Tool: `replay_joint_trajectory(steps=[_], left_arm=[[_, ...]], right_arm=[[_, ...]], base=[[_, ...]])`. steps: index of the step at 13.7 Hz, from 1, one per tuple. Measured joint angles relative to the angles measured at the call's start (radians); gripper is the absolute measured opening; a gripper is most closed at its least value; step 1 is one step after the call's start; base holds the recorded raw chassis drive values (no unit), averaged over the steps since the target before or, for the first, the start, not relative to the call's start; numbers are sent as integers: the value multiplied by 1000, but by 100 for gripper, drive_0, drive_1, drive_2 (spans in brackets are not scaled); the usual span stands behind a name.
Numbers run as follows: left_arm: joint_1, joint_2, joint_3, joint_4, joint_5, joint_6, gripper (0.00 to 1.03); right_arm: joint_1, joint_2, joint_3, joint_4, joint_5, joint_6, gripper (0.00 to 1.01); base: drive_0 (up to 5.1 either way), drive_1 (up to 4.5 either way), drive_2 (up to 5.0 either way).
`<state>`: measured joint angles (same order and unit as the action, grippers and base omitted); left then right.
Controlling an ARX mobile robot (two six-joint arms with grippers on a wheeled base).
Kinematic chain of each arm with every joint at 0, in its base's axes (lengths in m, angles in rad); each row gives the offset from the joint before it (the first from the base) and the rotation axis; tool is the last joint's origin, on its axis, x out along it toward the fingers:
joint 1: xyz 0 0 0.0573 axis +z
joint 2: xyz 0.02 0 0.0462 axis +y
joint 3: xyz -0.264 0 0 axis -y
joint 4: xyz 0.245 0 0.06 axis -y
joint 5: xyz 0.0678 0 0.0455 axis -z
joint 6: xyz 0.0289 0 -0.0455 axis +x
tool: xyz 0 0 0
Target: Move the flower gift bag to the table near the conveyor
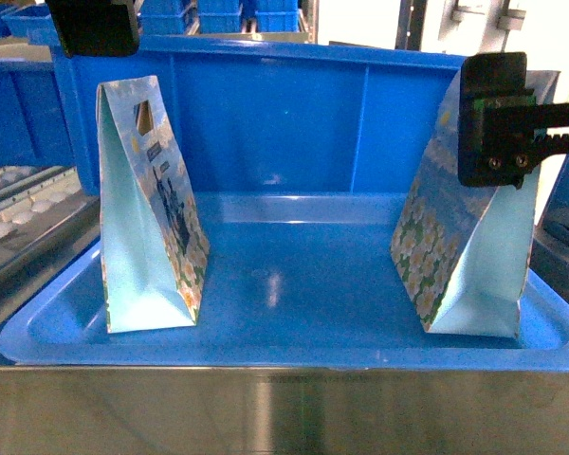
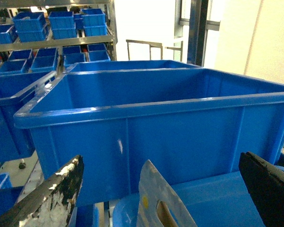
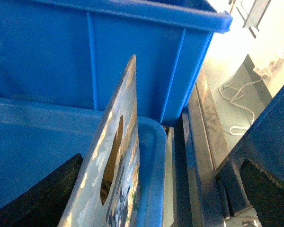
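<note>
Blue tray [image 1: 284, 346] on steel ledge, roller conveyor [image 1: 24, 204] at left. Flower gift bag [image 1: 460, 251] upright in tray's right end; second bag [image 1: 152, 213] upright at left. Right gripper [image 1: 493, 118] wide, straddling flower bag's top, not clamped. Left gripper [image 2: 161, 194] wide above second bag.

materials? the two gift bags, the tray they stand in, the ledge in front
Left gift bag and flowered right gift bag: likely coated paper, crisp folds, die-cut handle.
Blue tray: glossy moulded plastic, soft highlights.
Front ledge: looks like brushed steel, streaky sheen.
</note>
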<state>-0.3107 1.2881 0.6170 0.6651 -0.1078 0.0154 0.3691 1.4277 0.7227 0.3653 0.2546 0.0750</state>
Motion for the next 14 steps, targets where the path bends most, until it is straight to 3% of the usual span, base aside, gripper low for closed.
replay_joint_trajectory(steps=[2,4,5,9,14], left_arm=[[-10,-23,-13,-6,-5,-7,98],[-21,-31,-27,1,-12,-7,98],[-22,-51,-45,0,-19,-8,98],[5,-81,-73,-7,-21,-21,98],[57,-106,-93,-8,-6,-43,98]], right_arm=[[6,13,-14,22,-8,17,92],[51,8,-38,31,-26,30,25],[71,-12,-67,50,-26,26,2],[97,-45,-99,101,-12,11,2],[95,-168,-100,111,17,-42,2]], base=[[0,0,0],[0,0,0],[0,0,0],[0,0,0],[0,0,0]])
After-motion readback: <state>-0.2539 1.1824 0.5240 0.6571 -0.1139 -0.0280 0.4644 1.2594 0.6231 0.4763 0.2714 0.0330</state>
